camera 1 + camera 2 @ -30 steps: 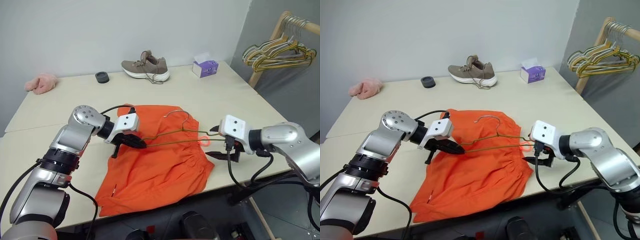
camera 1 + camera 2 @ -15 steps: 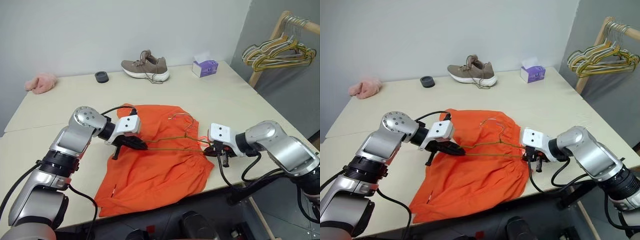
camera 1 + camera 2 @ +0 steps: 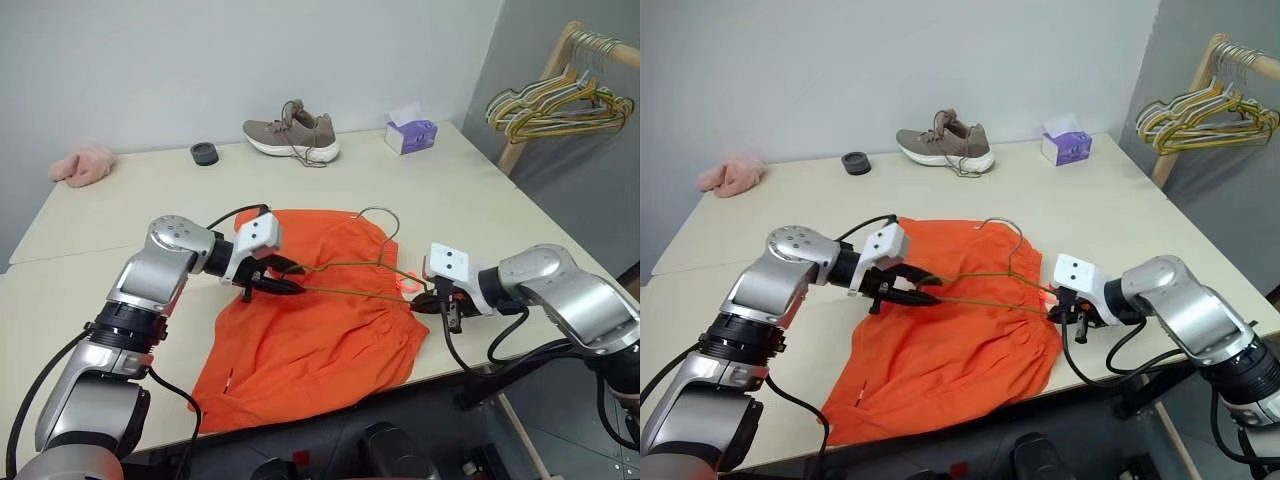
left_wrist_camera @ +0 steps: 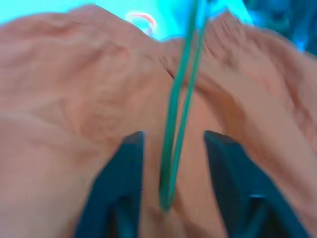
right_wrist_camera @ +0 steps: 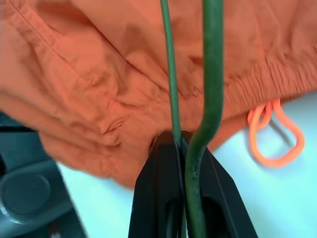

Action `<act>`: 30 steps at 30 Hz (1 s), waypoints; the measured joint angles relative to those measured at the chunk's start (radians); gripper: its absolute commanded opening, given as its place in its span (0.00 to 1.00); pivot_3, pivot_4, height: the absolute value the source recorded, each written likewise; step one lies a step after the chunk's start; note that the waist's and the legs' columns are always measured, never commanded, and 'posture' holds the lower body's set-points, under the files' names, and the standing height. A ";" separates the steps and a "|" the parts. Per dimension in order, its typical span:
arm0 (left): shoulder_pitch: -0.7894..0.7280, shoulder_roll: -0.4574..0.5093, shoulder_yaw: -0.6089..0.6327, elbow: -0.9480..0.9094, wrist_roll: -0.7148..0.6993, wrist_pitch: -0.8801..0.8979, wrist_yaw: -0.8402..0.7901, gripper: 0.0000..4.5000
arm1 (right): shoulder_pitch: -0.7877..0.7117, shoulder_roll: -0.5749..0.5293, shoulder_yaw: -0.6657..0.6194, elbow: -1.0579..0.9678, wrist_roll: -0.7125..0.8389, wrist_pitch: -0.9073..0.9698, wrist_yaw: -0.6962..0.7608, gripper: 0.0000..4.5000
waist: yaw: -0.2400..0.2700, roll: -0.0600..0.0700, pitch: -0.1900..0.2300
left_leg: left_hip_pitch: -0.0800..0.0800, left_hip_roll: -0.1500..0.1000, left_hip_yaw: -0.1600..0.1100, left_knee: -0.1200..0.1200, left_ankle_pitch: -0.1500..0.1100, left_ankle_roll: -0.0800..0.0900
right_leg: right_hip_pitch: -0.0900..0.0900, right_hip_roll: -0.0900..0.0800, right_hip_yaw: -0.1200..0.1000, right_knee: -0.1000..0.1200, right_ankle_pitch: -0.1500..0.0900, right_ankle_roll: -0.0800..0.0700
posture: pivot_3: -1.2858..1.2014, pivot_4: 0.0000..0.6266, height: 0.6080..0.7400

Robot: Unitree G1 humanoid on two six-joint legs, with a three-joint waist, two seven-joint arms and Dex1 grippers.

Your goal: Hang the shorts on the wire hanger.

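Observation:
The bright orange shorts lie flat on the table near its front edge, and their pink-orange loop rests just off the waistband. The olive-green wire hanger stretches across the shorts between my two grippers with its hook raised. My left gripper is open. The hanger's left end stands between its fingers, touching neither. My right gripper is shut on the hanger's right end, at the shorts' right edge.
A brown shoe, a purple tissue box, a black round object and a pink cloth sit along the table's far side. A wooden rack with bunched hangers stands to the right. The table's front edge runs just below the shorts.
My right gripper moved in and shut on the hanger's right end. My left gripper, which was shut on the left end, has opened. The hook has tipped up.

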 measured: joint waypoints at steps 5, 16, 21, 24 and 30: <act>-0.028 -0.007 0.099 0.062 -0.084 0.131 0.070 0.99 | 0.087 -0.029 -0.109 -0.040 0.048 0.049 -0.020 0.00 | 0.002 0.000 0.000 | 0.000 0.000 -0.001 0.000 0.000 0.000 | 0.000 0.000 -0.001 0.000 0.000 0.000 | 0.39 0.10 1.00; 0.072 0.006 0.119 0.098 -0.108 0.141 0.083 0.99 | 0.390 -0.053 -0.442 -0.105 0.164 0.210 -0.128 0.00 | 0.001 0.000 0.000 | 0.000 0.000 0.001 0.000 0.000 0.000 | 0.000 0.000 0.001 0.000 0.000 0.000 | 0.38 0.12 1.00; 0.114 0.012 0.078 0.062 -0.091 0.112 0.064 0.99 | 0.520 -0.022 -0.575 -0.108 0.217 0.284 -0.179 0.00 | 0.001 0.000 0.000 | 0.000 0.000 0.001 0.000 0.000 0.000 | 0.000 0.001 0.001 -0.001 0.000 0.000 | 0.37 0.12 1.00; 0.127 0.020 0.072 0.051 -0.088 0.097 0.057 0.99 | 0.562 0.002 -0.621 -0.108 0.244 0.324 -0.204 0.00 | -0.002 0.000 0.000 | 0.000 0.000 0.002 -0.001 0.000 0.000 | 0.000 0.001 0.002 -0.001 0.000 0.000 | 0.37 0.12 1.00; 0.140 0.020 0.055 0.022 -0.087 0.089 0.051 0.99 | 0.577 0.040 -0.635 -0.098 0.283 0.382 -0.251 0.00 | -0.002 0.000 0.000 | 0.000 0.000 0.002 -0.001 0.000 0.000 | 0.000 0.002 0.002 -0.001 0.000 0.000 | 0.38 0.12 1.00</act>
